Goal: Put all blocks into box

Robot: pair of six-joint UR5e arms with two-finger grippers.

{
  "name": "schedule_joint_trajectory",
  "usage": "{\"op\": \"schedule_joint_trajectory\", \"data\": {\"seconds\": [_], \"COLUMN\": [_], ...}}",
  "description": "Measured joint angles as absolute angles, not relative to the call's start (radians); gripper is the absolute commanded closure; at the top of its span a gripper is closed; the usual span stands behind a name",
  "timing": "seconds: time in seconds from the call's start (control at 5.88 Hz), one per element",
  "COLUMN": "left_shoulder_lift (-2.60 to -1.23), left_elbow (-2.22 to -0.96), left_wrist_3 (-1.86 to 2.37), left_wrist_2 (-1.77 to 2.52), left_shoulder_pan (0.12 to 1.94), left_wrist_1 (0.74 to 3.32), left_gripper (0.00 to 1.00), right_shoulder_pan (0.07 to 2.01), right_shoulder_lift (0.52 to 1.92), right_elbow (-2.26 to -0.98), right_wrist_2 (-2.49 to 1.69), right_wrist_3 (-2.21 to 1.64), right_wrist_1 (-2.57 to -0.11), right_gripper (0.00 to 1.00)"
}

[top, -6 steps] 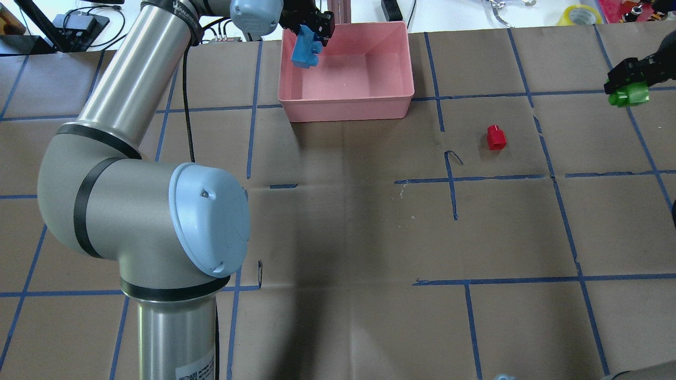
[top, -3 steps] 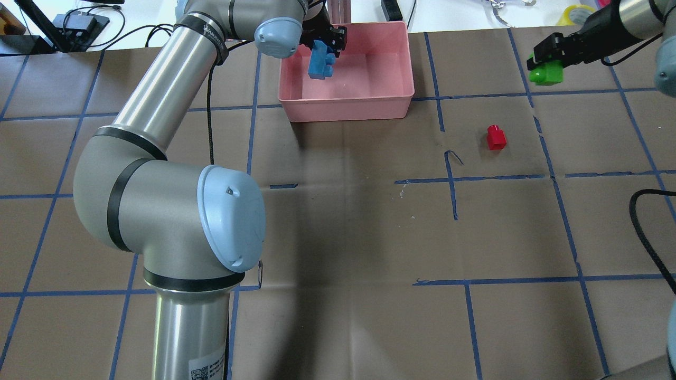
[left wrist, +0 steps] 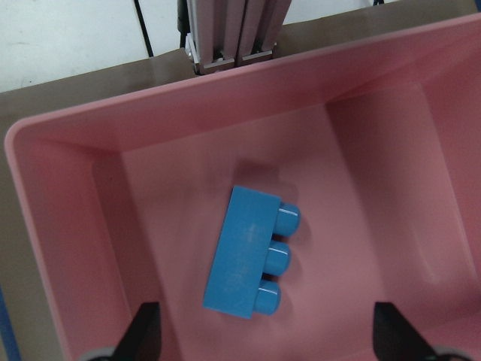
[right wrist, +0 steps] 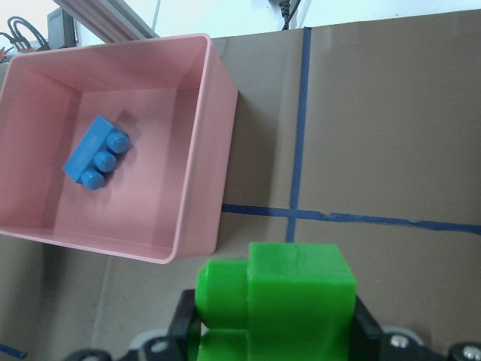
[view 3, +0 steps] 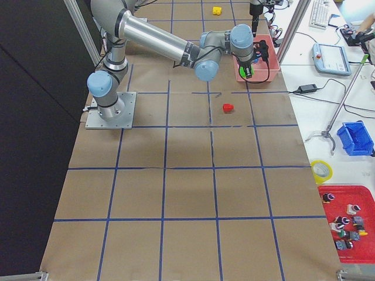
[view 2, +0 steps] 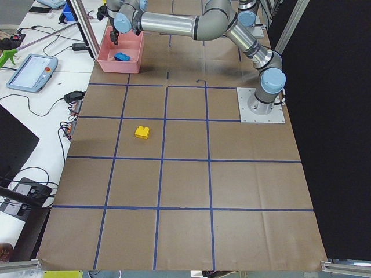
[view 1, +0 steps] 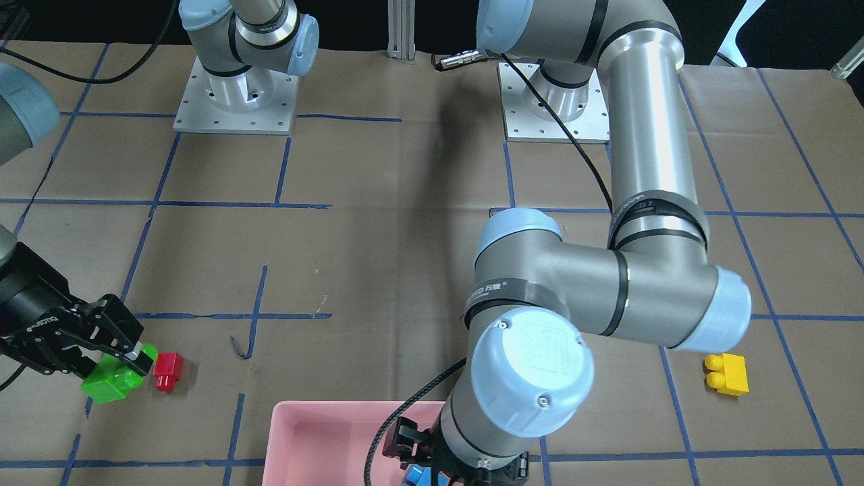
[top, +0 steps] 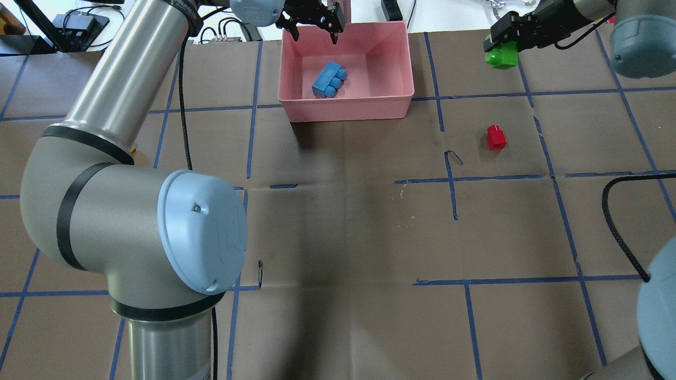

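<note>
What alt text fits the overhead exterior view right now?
A light-blue three-stud block lies on its side in the pink box, the left gripper open above its far rim. The right gripper holds a green block to the view's right of the box; a red block sits on the table.

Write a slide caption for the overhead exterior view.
Left jaws open above the box, blue block inside; right jaws shut on the green block.

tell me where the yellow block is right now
The yellow block lies on the paper-covered table on the robot's left side, right of the front-facing view, alone and clear of the pink box.
</note>
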State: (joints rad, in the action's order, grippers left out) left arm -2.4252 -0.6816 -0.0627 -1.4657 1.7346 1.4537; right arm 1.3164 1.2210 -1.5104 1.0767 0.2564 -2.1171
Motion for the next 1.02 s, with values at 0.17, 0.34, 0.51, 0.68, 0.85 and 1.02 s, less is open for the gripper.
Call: {"op": "schedule_joint_trajectory", "data": {"seconds": [0.17,0.34,0.51,0.68,0.85,1.02], "left_shoulder_lift": [-2.346,-2.262,-2.182,-2.113,-2.062,-2.041], "left_elbow": [-0.706,-0.768,-0.862,-0.960,-1.039,-1.085], "left_wrist_3": [-0.069,-0.074,-0.100,-0.165,-0.243,-0.325], "left_wrist_2": [-1.465,-1.464,-1.464,-1.464,-1.465,-1.487], "left_shoulder_pan": [1.683,1.623,1.556,1.469,1.359,1.255], "left_wrist_1": [1.544,1.598,1.614,1.614,1.612,1.604], "left_gripper": [0.01,0.01,0.02,0.03,0.04,0.04], "right_shoulder_pan": [1.375,1.442,1.505,1.558,1.606,1.652], "right_shoulder_lift": [1.191,1.142,1.073,0.986,0.893,0.823], "right_elbow": [-1.466,-1.395,-1.307,-1.197,-1.079,-1.006], "right_wrist_2": [1.067,1.065,1.063,1.062,1.062,1.063], "right_wrist_3": [0.167,0.075,-0.019,-0.091,-0.132,-0.175], "right_wrist_1": [-2.119,-2.120,-2.126,-2.138,-2.145,-2.146], "right_gripper": [0.81,0.81,0.81,0.81,0.75,0.57]}}
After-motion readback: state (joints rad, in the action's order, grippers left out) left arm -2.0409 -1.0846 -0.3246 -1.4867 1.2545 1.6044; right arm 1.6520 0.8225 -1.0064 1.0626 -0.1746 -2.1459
